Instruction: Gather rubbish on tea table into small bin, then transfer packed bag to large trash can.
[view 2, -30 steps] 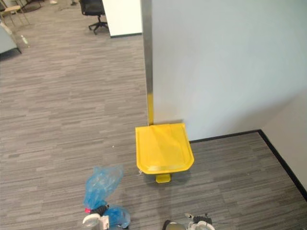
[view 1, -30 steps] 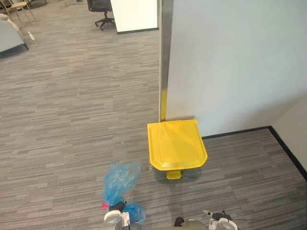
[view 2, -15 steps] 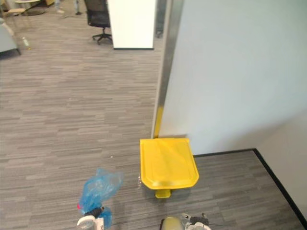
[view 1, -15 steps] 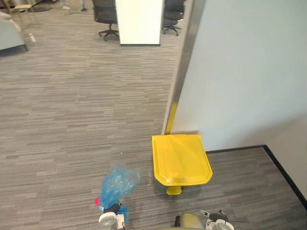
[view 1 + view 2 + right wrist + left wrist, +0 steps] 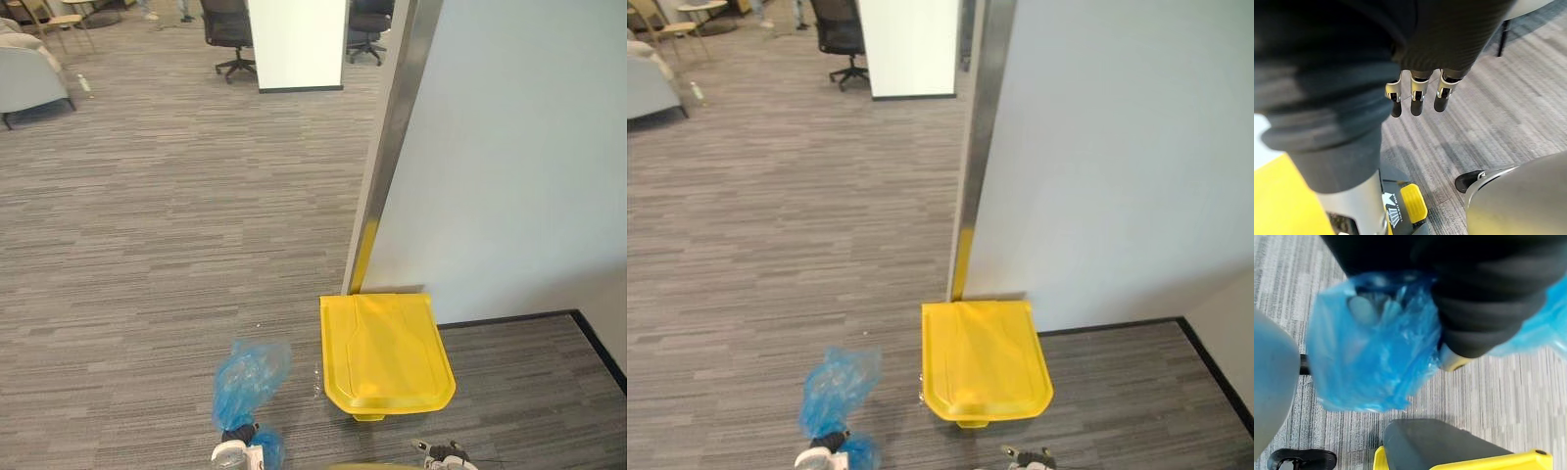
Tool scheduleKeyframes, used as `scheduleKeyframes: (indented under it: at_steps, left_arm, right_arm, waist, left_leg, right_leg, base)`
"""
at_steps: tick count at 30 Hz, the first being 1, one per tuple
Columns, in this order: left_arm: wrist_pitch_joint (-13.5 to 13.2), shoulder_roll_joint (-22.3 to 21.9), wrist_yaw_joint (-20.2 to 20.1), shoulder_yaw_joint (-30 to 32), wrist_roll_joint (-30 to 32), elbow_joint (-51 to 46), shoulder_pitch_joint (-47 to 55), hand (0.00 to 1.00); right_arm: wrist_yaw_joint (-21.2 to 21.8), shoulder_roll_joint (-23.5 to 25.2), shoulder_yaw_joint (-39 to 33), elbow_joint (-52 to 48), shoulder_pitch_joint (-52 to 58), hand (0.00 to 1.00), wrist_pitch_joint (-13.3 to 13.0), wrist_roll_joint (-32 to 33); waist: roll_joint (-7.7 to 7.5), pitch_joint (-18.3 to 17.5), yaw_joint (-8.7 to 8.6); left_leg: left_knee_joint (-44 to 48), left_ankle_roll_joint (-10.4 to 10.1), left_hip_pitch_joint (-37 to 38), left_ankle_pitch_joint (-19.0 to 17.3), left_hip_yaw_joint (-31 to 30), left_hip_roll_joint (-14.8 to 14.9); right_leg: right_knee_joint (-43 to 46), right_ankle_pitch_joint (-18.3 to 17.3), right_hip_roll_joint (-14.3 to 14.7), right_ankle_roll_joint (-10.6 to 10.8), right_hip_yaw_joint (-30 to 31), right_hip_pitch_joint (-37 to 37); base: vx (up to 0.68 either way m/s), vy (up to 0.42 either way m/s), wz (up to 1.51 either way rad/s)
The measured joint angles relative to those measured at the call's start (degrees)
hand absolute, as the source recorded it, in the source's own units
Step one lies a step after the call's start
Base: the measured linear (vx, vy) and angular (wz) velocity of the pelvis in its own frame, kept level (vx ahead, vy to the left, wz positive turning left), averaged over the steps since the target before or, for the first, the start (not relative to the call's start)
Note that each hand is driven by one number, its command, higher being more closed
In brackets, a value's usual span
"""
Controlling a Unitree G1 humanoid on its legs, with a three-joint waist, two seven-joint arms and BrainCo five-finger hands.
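A crumpled blue rubbish bag [image 5: 250, 377] stands up from my left hand [image 5: 233, 453] at the view's lower edge, and the hand's fingers pinch its neck. In the left wrist view the blue bag [image 5: 1371, 342] bulges beside the dark ribbed cover [image 5: 1484, 308]. The large yellow trash can [image 5: 387, 352] stands on the carpet against the wall, just right of the bag, with its lid down. Its yellow foot pedal [image 5: 1413, 203] shows in the right wrist view. My right hand [image 5: 1415, 98] hangs near the can's front with straight fingers and holds nothing.
A pale partition wall [image 5: 509, 147] with a metal edge post [image 5: 387, 147] rises behind the can. Black office chairs [image 5: 227, 29] and a grey sofa [image 5: 29, 78] stand far off at the back left. Grey striped carpet [image 5: 147, 245] spreads to the left.
The whole picture has shifted, so the camera moved; the can now sits lower and closer in view, with its pedal nearly hidden under the lid. The bag stays in my left hand.
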Motion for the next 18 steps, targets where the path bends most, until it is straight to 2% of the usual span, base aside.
scheduleKeyframes:
  at_steps: [2, 6, 11, 18]
  left_arm:
    - [0.00, 0.48, -0.01, -0.93, 0.37, 0.71, -0.33, 1.00]
    - [0.01, 1.01, 0.01, -0.91, 1.01, 0.84, -0.19, 1.00]
    - [0.03, 1.07, 0.03, -0.85, 1.07, 0.85, 0.63, 1.00]
    - [0.01, 0.67, 0.02, -0.37, 1.10, 0.67, 0.52, 1.00]
  right_arm:
    - [0.00, -0.07, -0.02, 0.39, 0.09, 0.00, 0.00, -0.01]
    - [0.05, -0.08, -0.09, 0.91, -0.13, 0.00, -0.07, 0.02]
    - [0.05, -0.03, -0.04, 0.89, -0.20, 0.00, -0.09, 0.01]
    - [-0.05, -0.09, 0.39, -0.07, -0.50, 0.00, -0.07, 0.02]
  waist:
    - [-0.30, -0.35, -0.12]
    - [-0.57, -0.19, -0.12]
    - [-0.81, 0.04, -0.09]
    - [0.15, 1.08, -0.07]
  left_leg:
    - [0.70, 0.00, -0.10, 0.00, 0.17, -1.09]
    - [1.35, 0.01, -0.03, -0.01, 1.78, -2.18]
    - [1.51, 0.04, 0.03, -0.02, 3.20, -2.79]
    - [1.50, 0.04, 0.80, -0.03, 5.03, -2.61]
  right_leg:
    - [-0.70, 0.68, -0.99, 0.75, 1.41, -0.02]
    - [-2.02, 3.17, -1.53, 0.78, 3.10, -0.21]
    - [-1.95, 3.45, -1.89, 0.78, 4.69, -0.80]
    - [-1.37, 3.44, -1.57, 0.79, 5.71, -1.10]
  base:
    - [0.03, 0.080, -0.27]
    - [-0.01, 0.076, -0.26]
    - [-0.02, 0.020, -0.15]
    - [-0.03, -0.039, -0.13]
